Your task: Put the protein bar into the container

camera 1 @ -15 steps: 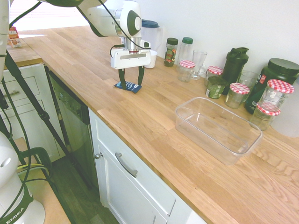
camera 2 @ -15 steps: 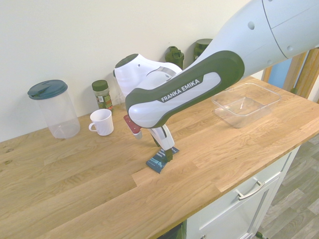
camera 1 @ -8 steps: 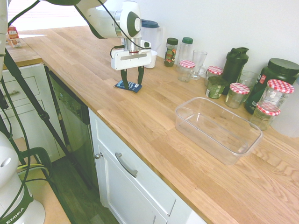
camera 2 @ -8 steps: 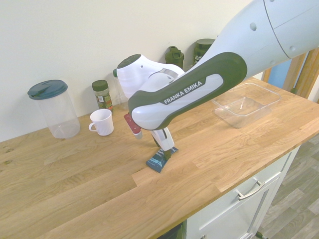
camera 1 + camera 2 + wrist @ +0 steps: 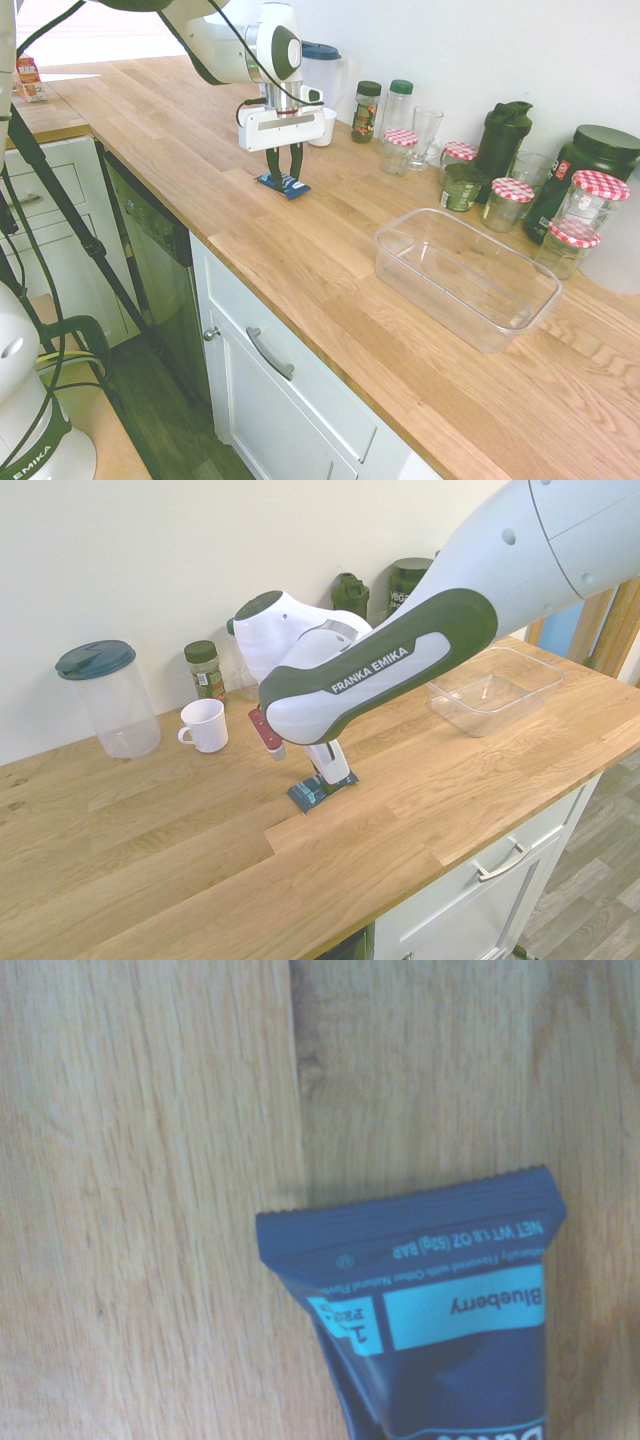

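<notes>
End effector (image 5: 284, 173) pinches protein bar (image 5: 283, 184) crosswise, apparently flat.

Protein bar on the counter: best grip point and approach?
Grip the protein bar across its narrow width at mid-length, coming from straight above. It lies flat on the worktop, so only its long edges give the gripper opposing faces; the crimped end is too thin.
</notes>
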### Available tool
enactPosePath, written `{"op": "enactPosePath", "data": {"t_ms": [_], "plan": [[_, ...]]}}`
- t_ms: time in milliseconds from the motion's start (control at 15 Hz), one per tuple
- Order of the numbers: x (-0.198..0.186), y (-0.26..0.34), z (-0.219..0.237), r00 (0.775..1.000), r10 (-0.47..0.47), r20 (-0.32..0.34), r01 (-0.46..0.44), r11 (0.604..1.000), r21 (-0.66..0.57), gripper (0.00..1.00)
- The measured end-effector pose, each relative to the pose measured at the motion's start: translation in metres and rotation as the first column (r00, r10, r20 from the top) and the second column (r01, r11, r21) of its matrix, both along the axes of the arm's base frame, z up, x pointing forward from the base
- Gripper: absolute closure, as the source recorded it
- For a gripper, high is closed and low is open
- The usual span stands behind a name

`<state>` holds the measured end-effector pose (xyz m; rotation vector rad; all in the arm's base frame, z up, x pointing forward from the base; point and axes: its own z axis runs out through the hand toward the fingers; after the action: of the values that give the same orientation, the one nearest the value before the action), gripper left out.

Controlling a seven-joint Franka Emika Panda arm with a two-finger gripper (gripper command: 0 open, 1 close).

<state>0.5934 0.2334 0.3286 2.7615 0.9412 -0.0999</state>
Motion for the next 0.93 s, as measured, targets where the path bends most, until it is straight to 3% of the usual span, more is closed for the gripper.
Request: {"op": "enactPosePath", "data": {"t_ms": [400, 733, 933], "plan": [[-0.005, 0.01, 0.005, 0.999, -0.025, 0.025, 0.025, 1.0, -0.01, 1.0], [-0.021, 0.02, 0.093, 0.985, -0.096, 0.14, 0.092, 0.995, 0.03, 1.0], [-0.02, -0.015, 0.138, 0.953, -0.246, 0.174, 0.238, 0.969, 0.071, 1.0]]}}
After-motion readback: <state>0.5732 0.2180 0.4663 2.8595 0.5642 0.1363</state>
